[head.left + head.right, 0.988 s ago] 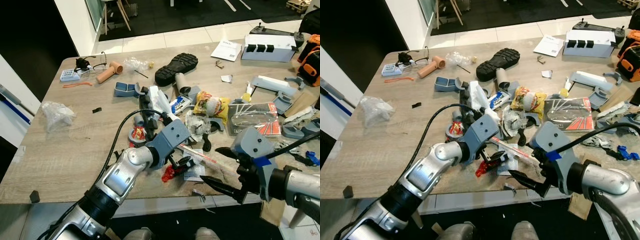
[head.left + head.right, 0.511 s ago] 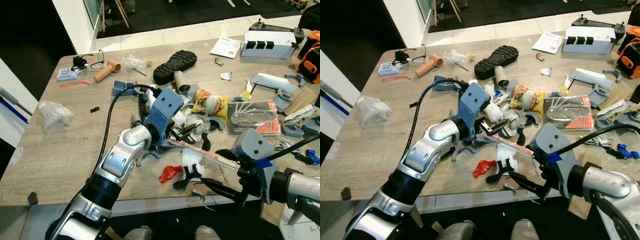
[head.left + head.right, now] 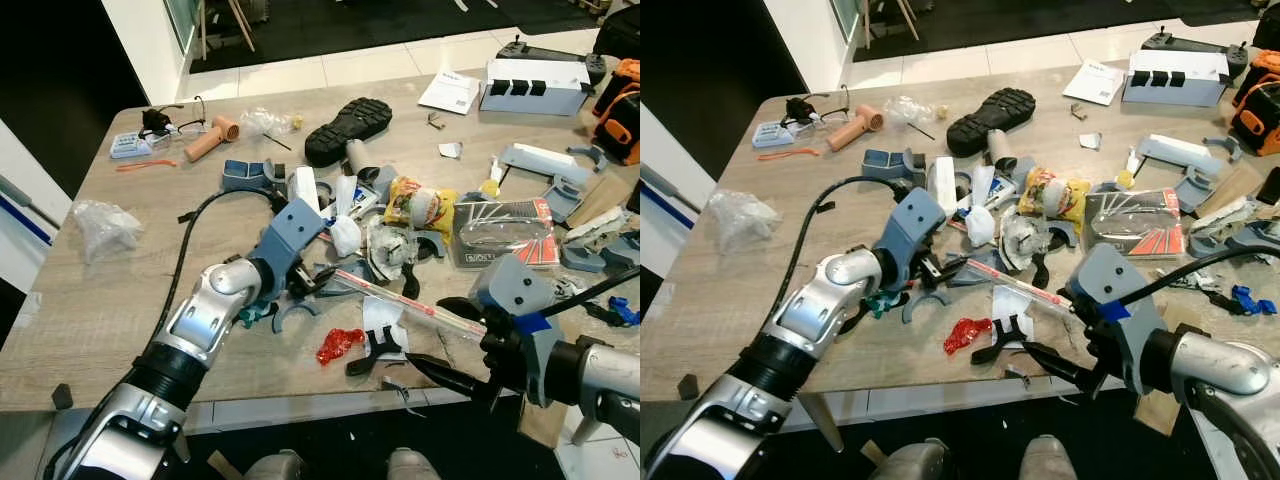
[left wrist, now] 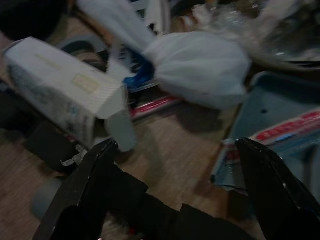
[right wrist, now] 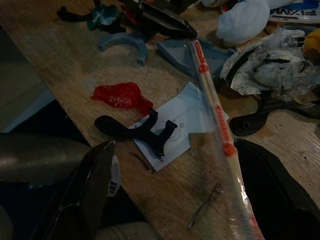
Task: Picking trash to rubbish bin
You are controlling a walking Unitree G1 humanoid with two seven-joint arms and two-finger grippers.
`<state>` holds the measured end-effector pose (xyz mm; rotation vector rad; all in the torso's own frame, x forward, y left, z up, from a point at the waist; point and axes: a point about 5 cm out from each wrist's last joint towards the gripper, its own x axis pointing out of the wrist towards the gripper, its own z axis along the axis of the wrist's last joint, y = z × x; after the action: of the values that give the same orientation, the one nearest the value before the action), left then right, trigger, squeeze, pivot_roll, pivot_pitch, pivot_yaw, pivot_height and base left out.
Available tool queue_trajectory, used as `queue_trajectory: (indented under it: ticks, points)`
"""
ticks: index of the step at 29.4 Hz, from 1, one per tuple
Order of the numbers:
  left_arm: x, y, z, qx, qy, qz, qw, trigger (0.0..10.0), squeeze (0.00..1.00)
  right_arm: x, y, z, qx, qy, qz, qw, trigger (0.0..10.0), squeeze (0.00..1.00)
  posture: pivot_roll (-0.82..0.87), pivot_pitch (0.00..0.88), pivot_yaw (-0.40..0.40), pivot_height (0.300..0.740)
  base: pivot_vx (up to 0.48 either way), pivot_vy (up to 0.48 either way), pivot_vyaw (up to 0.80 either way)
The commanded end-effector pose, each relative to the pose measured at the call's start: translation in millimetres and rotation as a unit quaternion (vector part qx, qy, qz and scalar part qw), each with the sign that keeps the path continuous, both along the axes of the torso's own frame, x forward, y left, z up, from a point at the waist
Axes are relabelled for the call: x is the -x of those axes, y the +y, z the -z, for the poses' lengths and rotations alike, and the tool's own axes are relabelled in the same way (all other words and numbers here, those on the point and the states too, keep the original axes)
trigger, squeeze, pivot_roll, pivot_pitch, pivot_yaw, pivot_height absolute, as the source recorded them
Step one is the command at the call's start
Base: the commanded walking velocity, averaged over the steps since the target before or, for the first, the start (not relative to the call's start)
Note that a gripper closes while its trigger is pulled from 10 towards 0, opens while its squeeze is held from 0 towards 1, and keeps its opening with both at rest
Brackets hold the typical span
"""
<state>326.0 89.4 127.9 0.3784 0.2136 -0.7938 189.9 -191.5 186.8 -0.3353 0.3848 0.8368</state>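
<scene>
Near the middle of the table [image 3: 120,300], among the clutter, the left claw [image 3: 305,283] is sitting low with its fingers spread wide, as the left wrist view shows, gripping nothing. A long thin clear wrapper with red print [image 3: 410,302] is lying just beside it, one end at the claw's tips, its long axis running diagonally away toward the robot's right and nearer edge, ending by the right claw [image 3: 455,345]. That right claw is hovering at the table's front edge, fingers wide apart and empty, the wrapper passing between them in the right wrist view. Both arms are about equally near; left is at the far end, right at the near end. A red crumpled wrapper [image 3: 339,345], a white paper scrap [image 3: 385,318] and a black plastic piece [image 3: 372,352] are lying between the two claws. Wood-grain surface, heavily littered; pale tiled floor [image 3: 300,70] beyond. No bin seen.
</scene>
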Motion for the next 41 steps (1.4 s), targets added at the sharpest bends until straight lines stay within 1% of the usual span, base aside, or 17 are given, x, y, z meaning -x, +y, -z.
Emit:
queue_trajectory:
  ticks: [1,3,10,13,14,16,17,19,22,24,25,27,28,33,35,38,41]
  points:
    - [-2.9,13.7,9,-0.024,0.012,-0.036,0.999,10.0,0.00,3.6,4.4,-2,-0.002,-0.001,-0.011,1.000,10.0,0.00,-0.23,0.118,0.120,0.740,0.000,0.000,0.00]
    - [-5.1,13.8,8,-0.019,0.008,-0.058,0.998,10.0,0.00,3.6,5.2,-2,-0.004,0.000,-0.012,1.000,10.0,0.00,-0.23,0.119,0.118,0.740,0.000,0.000,0.00]
    - [-5.5,7.4,5,-0.005,0.007,-0.074,0.997,10.0,0.00,3.8,5.5,-3,-0.005,0.000,-0.013,1.000,10.0,0.00,-0.23,0.120,0.116,0.740,0.000,0.000,0.00]
    - [-7.3,6.9,7,-0.005,0.013,-0.100,0.995,10.0,0.00,3.6,5.5,-3,-0.005,0.001,-0.013,1.000,10.0,0.00,-0.23,0.120,0.116,0.740,0.000,0.000,0.00]
    - [-7.3,6.9,7,-0.005,0.013,-0.100,0.995,10.0,0.00,3.6,5.5,-3,-0.005,0.001,-0.013,1.000,10.0,0.00,-0.23,0.120,0.116,0.740,0.000,0.000,0.00]
    - [-7.4,8.4,13,-0.015,0.025,-0.129,0.991,10.0,0.00,3.5,6.1,-3,-0.006,0.000,-0.013,1.000,10.0,0.00,-0.23,0.121,0.116,0.740,0.000,0.000,0.00]
    - [-7.4,8.4,13,-0.015,0.025,-0.129,0.991,10.0,0.00,3.5,6.1,-3,-0.006,0.000,-0.013,1.000,10.0,0.00,-0.23,0.121,0.116,0.740,0.000,0.000,0.00]
    - [-7.1,10.0,17,-0.019,0.032,-0.151,0.988,10.0,0.00,3.6,6.5,-3,-0.007,0.000,-0.014,1.000,10.0,0.00,-0.23,0.122,0.116,0.740,0.000,0.000,0.00]
    - [-8.6,9.3,12,0.000,0.028,-0.169,0.985,10.0,0.00,3.7,6.5,-3,-0.008,0.001,-0.013,1.000,10.0,0.00,-0.23,0.122,0.116,0.740,0.000,0.000,0.00]
    - [-12.2,12.8,3,0.012,0.016,-0.201,0.979,10.0,0.00,3.9,6.1,-3,-0.008,0.002,-0.012,1.000,10.0,0.00,-0.23,0.124,0.116,0.740,0.000,0.000,0.00]
    - [-12.2,12.8,3,0.012,0.016,-0.201,0.979,10.0,0.00,3.9,6.1,-3,-0.008,0.002,-0.012,1.000,10.0,0.00,-0.23,0.124,0.116,0.740,0.000,0.000,0.00]
    - [-14.9,18.3,0,0.007,0.007,-0.234,0.972,10.0,0.00,3.8,6.2,-3,-0.008,0.002,-0.013,1.000,10.0,0.00,-0.23,0.124,0.116,0.740,0.000,0.000,0.00]
    - [-14.6,19.2,-3,0.010,0.002,-0.251,0.968,10.0,0.00,3.9,7.1,-3,-0.009,0.003,-0.015,1.000,10.0,0.00,-0.23,0.125,0.116,0.740,0.000,0.000,0.00]
    - [-11.5,17.8,-13,0.025,-0.012,-0.272,0.962,10.0,0.00,5.2,7.7,-3,-0.011,0.007,-0.020,1.000,10.0,0.00,-0.23,0.128,0.115,0.740,0.000,0.000,0.00]
    - [-10.0,18.7,-17,0.021,-0.022,-0.286,0.958,10.0,0.00,6.1,7.3,-3,-0.009,0.010,-0.023,1.000,10.0,0.00,-0.22,0.129,0.110,0.740,0.000,0.000,0.00]
    - [-7.2,17.3,-14,0.010,-0.016,-0.292,0.956,10.0,0.00,5.9,8.3,-3,-0.009,0.011,-0.028,1.000,10.0,0.00,-0.22,0.129,0.110,0.740,0.000,0.000,0.00]
    - [-2.8,15.7,-4,-0.003,0.005,-0.295,0.956,10.0,0.00,5.2,9.1,-3,-0.010,0.011,-0.029,0.999,10.0,0.00,-0.22,0.129,0.111,0.740,0.000,0.000,0.00]
